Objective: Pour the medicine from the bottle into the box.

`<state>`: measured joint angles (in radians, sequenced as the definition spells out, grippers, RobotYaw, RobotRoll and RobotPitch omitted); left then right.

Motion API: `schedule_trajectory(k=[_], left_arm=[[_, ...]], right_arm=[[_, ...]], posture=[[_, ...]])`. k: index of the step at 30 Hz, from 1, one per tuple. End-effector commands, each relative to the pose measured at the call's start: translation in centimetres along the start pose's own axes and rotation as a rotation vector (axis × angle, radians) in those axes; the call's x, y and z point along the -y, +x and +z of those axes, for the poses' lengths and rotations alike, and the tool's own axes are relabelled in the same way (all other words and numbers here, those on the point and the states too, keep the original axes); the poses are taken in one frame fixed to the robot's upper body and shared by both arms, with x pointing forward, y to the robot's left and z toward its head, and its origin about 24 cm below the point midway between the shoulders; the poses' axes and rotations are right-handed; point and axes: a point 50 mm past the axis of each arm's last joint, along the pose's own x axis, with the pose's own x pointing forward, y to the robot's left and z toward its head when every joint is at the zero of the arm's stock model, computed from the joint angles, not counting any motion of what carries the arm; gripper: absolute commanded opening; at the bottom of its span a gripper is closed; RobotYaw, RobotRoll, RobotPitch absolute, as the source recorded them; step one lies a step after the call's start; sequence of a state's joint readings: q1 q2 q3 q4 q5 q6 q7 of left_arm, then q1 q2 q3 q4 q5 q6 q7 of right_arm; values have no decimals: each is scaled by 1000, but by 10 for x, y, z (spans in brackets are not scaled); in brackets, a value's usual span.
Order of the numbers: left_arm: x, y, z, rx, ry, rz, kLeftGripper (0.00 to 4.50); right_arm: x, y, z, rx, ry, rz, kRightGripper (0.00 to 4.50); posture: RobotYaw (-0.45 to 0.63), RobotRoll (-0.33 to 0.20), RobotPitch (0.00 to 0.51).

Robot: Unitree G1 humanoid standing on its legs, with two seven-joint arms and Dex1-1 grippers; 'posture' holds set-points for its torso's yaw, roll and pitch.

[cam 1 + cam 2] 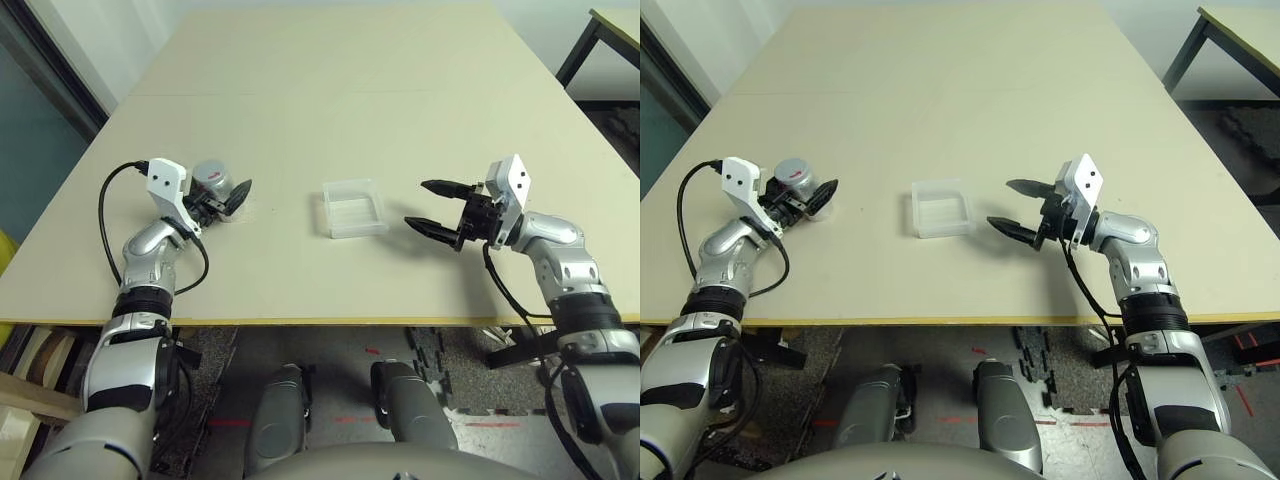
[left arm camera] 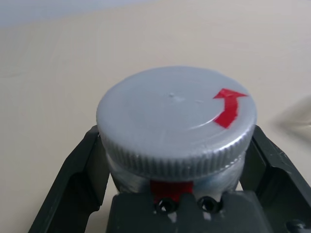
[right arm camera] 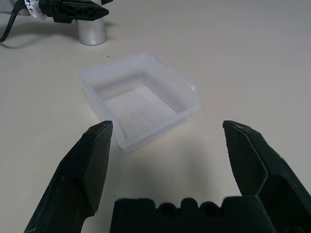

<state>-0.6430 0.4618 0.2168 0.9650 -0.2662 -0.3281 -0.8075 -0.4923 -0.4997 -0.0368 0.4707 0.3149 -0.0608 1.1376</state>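
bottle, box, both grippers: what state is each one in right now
bottle: upright on the table, cap on, held at the neck by the left gripper
box: open side up, nothing seen inside, untouched
left gripper: shut on the bottle
right gripper: open, holding nothing, fingers pointing at the box

table (image 1: 330, 90): wide, beige | second table (image 1: 615, 30): far right | floor (image 1: 480, 400): grey

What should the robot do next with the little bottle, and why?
Probably lift the bottle off the table. The left gripper is shut on it below its cap, which is on, and it stands apart from the empty box. The right gripper waits open near the box, perhaps to take the cap off.
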Motion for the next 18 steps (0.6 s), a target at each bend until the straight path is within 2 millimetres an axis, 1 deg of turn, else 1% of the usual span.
schedule_trajectory(k=[1, 2, 4, 5, 6, 9, 18], left_arm=[[1, 1, -3, -18, 10, -4, 4459], [0, 1, -3, -17, 10, -4, 4459], [0, 1, -3, -15, 7, -1, 4212], [0, 1, -3, -15, 7, 0, 3996], [0, 1, -3, -16, 7, 2, 3734], [-2, -1, -5, -26, 8, 10, 2681], [-4, -6, -8, -50, -2, 9, 2685]], right_arm=[[1, -5, 4, 3, -24, -12, 4500], [1, -5, 4, 3, -24, -13, 4500], [1, -5, 4, 3, -25, -13, 4500], [1, -5, 4, 3, -25, -13, 4500], [1, -5, 4, 4, -25, -14, 4500], [1, -5, 5, 6, -26, -14, 4500], [0, -4, 6, 14, -22, -18, 4500]], posture=[[-188, 0, 114], [-188, 0, 114], [-188, 0, 114], [-187, 0, 115], [-187, 0, 115], [-187, 0, 115], [-185, 0, 117]])
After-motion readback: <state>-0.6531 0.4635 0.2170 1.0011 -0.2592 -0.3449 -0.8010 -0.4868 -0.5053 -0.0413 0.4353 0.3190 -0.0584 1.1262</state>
